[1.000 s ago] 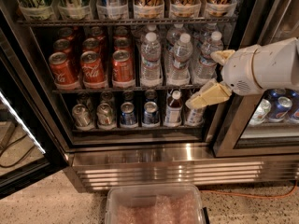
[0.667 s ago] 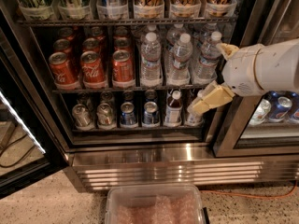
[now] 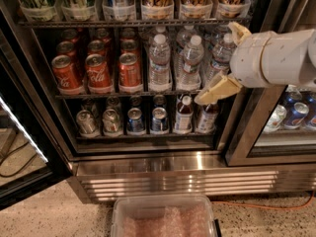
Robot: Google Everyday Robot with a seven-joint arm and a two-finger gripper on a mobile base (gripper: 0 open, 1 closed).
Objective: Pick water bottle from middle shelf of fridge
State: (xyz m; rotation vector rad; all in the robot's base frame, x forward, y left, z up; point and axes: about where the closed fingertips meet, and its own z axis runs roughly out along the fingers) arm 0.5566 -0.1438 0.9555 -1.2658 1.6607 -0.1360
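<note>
The fridge (image 3: 163,169) stands open, with a steel frame and a dark interior. Its middle shelf (image 3: 133,94) holds red cola cans (image 3: 98,72) on the left and clear water bottles on the right. The bottles have white caps: one at the left (image 3: 159,62), one in the middle (image 3: 190,63) and one at the right (image 3: 218,58). My gripper (image 3: 216,64) comes in from the right, at the shelf's right end. It is open, with one cream finger (image 3: 238,31) above the rightmost water bottle and the other finger (image 3: 215,92) below it. It holds nothing.
The top rack holds tall cans in clear trays (image 3: 158,4). The lower rack holds small silver and blue cans (image 3: 133,120) and brown drink bottles (image 3: 183,113). The open glass door (image 3: 24,147) is at the left. A clear bin (image 3: 165,220) sits on the floor in front. A second cooler (image 3: 289,112) stands to the right.
My gripper has risen a little at the right end of the middle shelf. Its upper finger now stands higher, by the rightmost bottle's cap. The bottles have not moved.
</note>
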